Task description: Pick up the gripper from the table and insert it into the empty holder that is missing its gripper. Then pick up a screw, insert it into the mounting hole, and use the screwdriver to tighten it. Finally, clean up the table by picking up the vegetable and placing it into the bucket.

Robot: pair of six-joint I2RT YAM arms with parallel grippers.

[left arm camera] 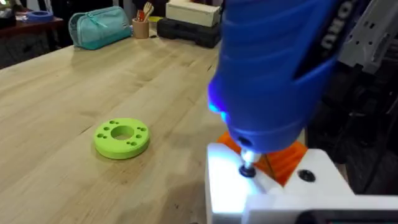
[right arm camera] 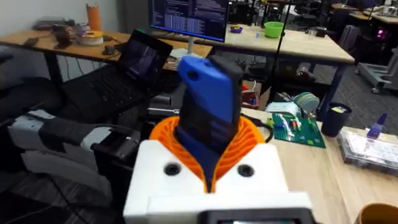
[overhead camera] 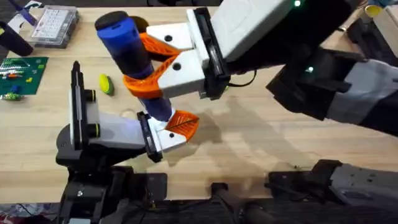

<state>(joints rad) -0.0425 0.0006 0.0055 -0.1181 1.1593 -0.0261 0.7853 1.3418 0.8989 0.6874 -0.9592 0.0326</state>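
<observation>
Clearly the right pincer (overhead camera: 152, 65), white with orange ribbed pads, is pinching the blue screwdriver (overhead camera: 132, 53) around its barrel, one finger on each side, and holds it steeply upright over the left half of the desk (overhead camera: 261, 143). In the right wrist view the screwdriver (right arm camera: 208, 112) stands between the orange pads (right arm camera: 165, 134), its blue top pointing away from the camera. The tool's thin metal tip comes down onto the white block of the gripper (overhead camera: 177, 127), whose orange leaf-shaped finger sticks out to the right. In the left wrist view the tip of the screwdriver (left arm camera: 267, 68) touches a small dark hole in the white block of the gripper (left arm camera: 273, 186), with a blue glow on the tool's lower body. That block sits at the right end of the holder (overhead camera: 106, 134), a grey-white rounded body on a black base with a black upright plate and yellow-green knobs, at the near left of the desk. The vegetable (overhead camera: 106, 84), yellow with a green end, lies on the desk just beyond the holder, left of the screwdriver. A lime-green flat ring (left arm camera: 121, 137) lies on the wood in the left wrist view. A clear compartment box (overhead camera: 55, 26) and a green circuit board (overhead camera: 22, 74) rest at the far left. The left pincer is pressed together.
</observation>
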